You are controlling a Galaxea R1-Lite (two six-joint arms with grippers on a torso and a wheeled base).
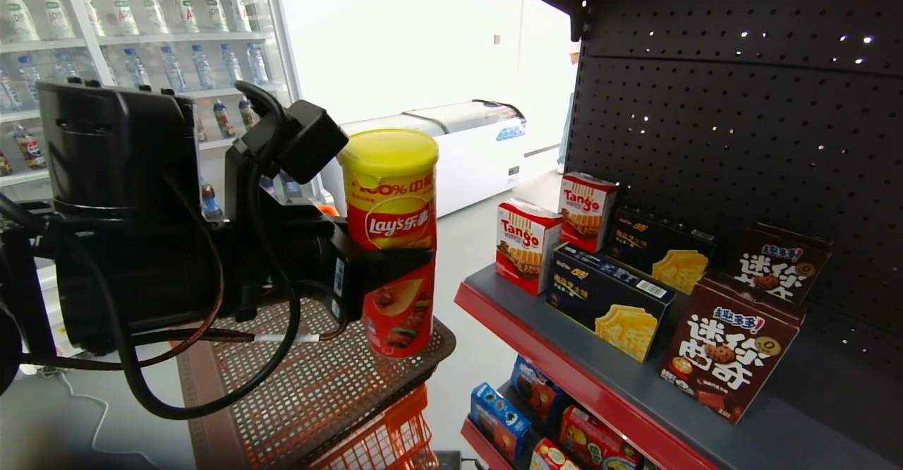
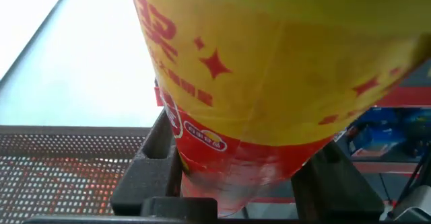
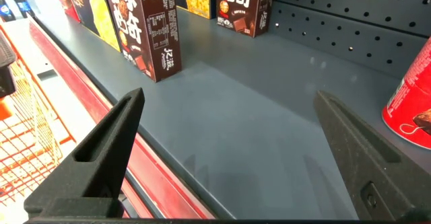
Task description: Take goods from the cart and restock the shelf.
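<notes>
Reading the left pincer (image 1: pixel 395 262) as clenched round the middle of the yellow-lidded chips canister (image 1: pixel 390 195). I see the canister upright, held over the cart (image 1: pixel 310 392), at the shelf-side edge of its mesh top. The shelf (image 1: pixel 511 300) front edge is near it. Right pincer (image 3: pixel 229 99) released, jaws spread over bare shelf deck. A red canister (image 3: pixel 412 106) stands on the deck near one finger, snack boxes (image 3: pixel 145 29) further along.
</notes>
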